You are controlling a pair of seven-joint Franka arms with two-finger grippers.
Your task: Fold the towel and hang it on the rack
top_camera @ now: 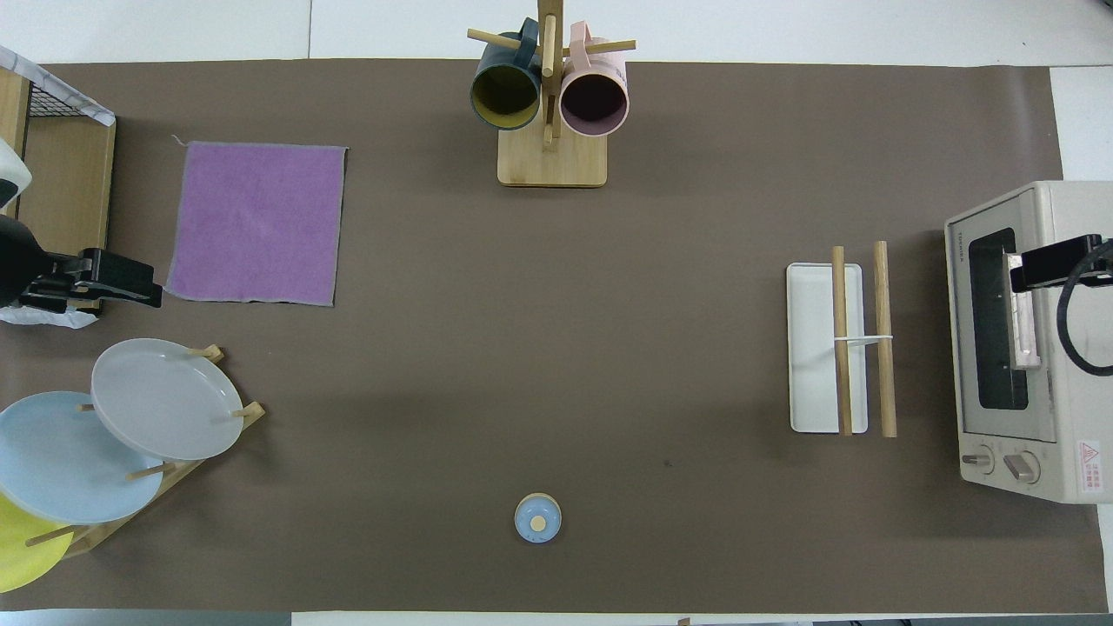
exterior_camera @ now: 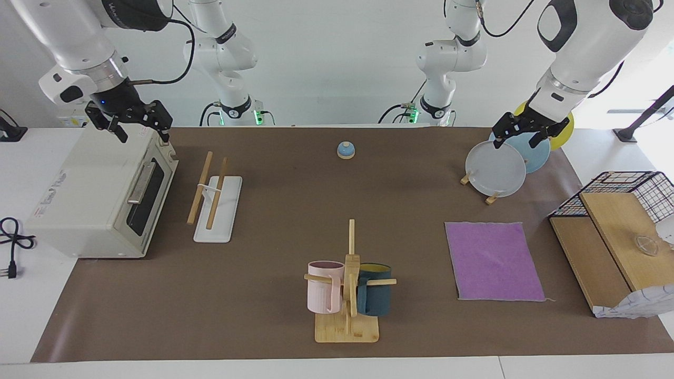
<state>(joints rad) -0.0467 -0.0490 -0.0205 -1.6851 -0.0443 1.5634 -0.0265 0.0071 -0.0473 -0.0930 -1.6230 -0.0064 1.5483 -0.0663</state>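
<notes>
The towel [exterior_camera: 494, 261] lies flat, purple face up, toward the left arm's end of the table; it also shows in the overhead view [top_camera: 256, 223]. The rack [exterior_camera: 216, 197], two light-wood rods on a white base, stands toward the right arm's end, beside the toaster oven; it shows in the overhead view too [top_camera: 856, 348]. My left gripper [exterior_camera: 515, 143] is open and empty, raised beside the plate stand, apart from the towel; the overhead view shows it too [top_camera: 122, 287]. My right gripper [exterior_camera: 143, 136] is open and empty, raised over the toaster oven [top_camera: 1052, 265].
A toaster oven [exterior_camera: 100, 200] stands at the right arm's end. A mug tree [exterior_camera: 349, 287] with two mugs stands at the table's edge farthest from the robots. Plates [exterior_camera: 496, 168] lean in a stand nearer to the robots than the towel. There is a blue bell [exterior_camera: 345, 150]. A wooden box with a wire basket [exterior_camera: 613, 237] is at the left arm's end.
</notes>
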